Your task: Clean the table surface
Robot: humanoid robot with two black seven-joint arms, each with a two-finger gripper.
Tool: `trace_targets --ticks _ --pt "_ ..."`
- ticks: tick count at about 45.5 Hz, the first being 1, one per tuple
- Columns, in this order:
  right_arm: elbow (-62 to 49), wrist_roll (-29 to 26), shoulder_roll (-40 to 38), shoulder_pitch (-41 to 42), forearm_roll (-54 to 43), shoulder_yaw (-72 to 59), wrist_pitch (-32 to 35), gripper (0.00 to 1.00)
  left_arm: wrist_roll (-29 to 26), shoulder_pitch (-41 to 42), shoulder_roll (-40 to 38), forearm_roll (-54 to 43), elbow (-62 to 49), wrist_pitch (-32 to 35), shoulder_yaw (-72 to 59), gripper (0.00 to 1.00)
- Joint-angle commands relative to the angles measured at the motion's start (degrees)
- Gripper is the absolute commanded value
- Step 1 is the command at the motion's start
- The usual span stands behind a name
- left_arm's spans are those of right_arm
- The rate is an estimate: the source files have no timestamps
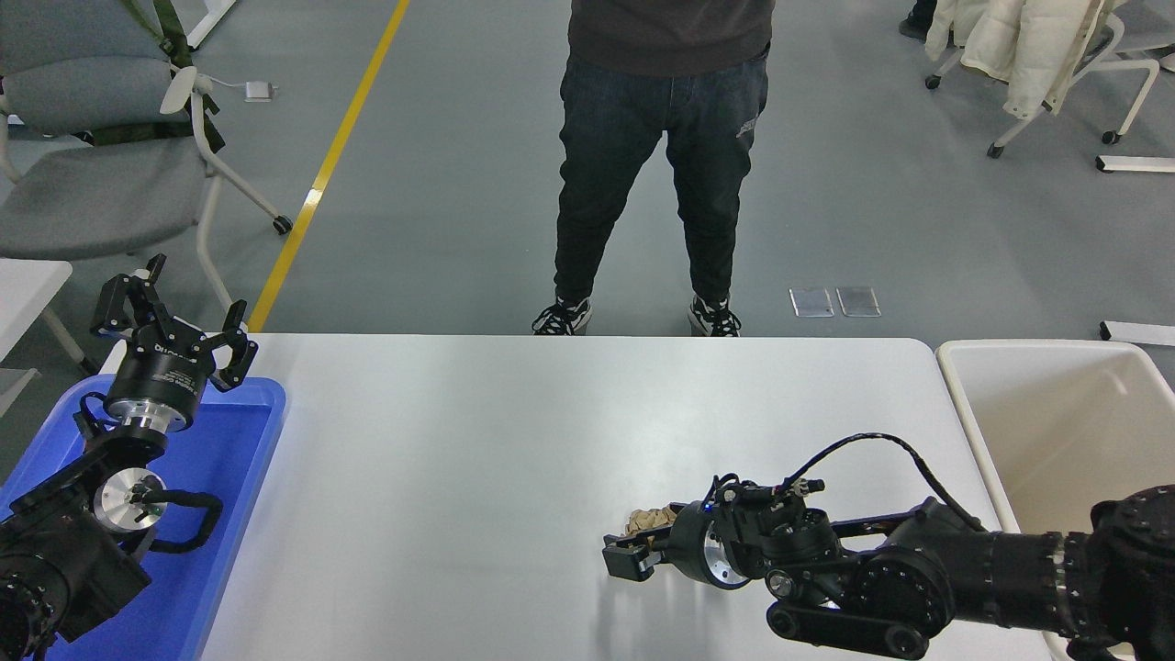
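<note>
While its long axis runs left-right, table surface (477, 477) bears right gripper (633, 555).

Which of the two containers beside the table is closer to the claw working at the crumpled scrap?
The cream bin at the table's right end. The right claw, at the tan scrap, is nearer to it than to the blue tray at the left end, where the left claw is.
</note>
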Motion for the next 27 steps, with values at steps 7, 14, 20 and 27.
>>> trace_targets --ticks 7,14,20,27 --pt "-4.77 4.32 1.44 -1.13 -1.29 -2.97 -4.93 0.85 0.00 0.01 0.00 0.00 -0.05 0.00 -0.03 1.00" --pt "-6.53 4.85 1.79 -1.21 -0.51 -3.06 -6.69 0.45 0.00 0.01 0.00 0.00 0.04 0.00 -0.03 1.00" --pt "-6.80 4.94 1.79 -1.48 0.11 -2.62 -6.95 0.11 0.00 0.01 0.00 0.00 0.04 0.00 -0.03 1.00" --pt "-6.80 5.99 1.70 -1.92 1.34 -1.83 -6.95 0.00 0.00 0.01 0.00 0.00 0.04 0.00 -0.03 1.00"
